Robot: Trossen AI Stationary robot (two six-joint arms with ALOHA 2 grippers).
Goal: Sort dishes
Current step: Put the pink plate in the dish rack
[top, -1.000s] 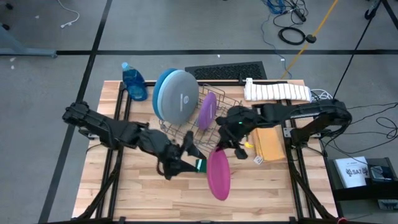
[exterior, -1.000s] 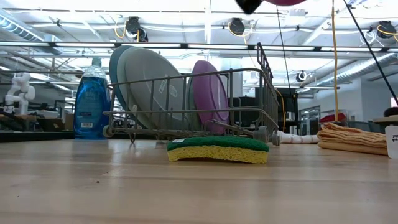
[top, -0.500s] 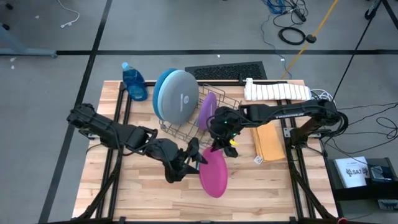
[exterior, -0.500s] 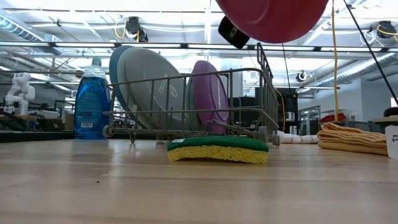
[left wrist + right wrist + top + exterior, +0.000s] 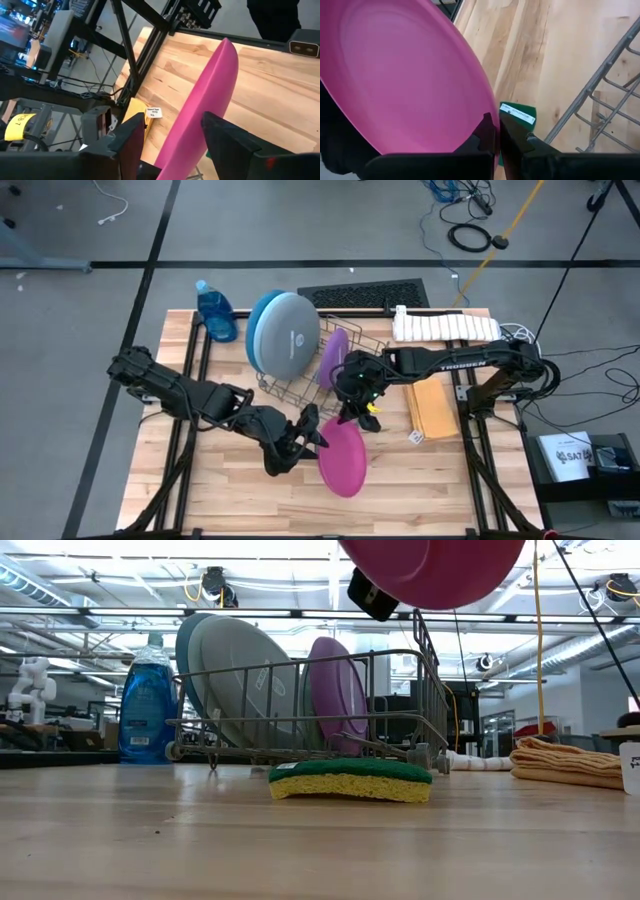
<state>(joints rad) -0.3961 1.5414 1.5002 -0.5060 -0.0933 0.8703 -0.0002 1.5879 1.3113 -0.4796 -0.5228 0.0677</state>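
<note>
Pink plate (image 5: 343, 459) hangs above the tabletop (image 5: 420, 480), pinched at its rim by the right end effector (image 5: 350, 412). The left end effector (image 5: 305, 435) straddles its left edge, fingers parted. A clean handover likely needs the left to clamp squarely before the right releases, clear of the rack (image 5: 300, 375).

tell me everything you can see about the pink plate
The pink plate is round, shallow and smooth, plastic by its look, with a low rim. It hangs tilted in the air above the wooden table, in front of the wire rack. The right gripper pinches its rim, shut on it. The left gripper straddles its edge with jaws apart.
</note>
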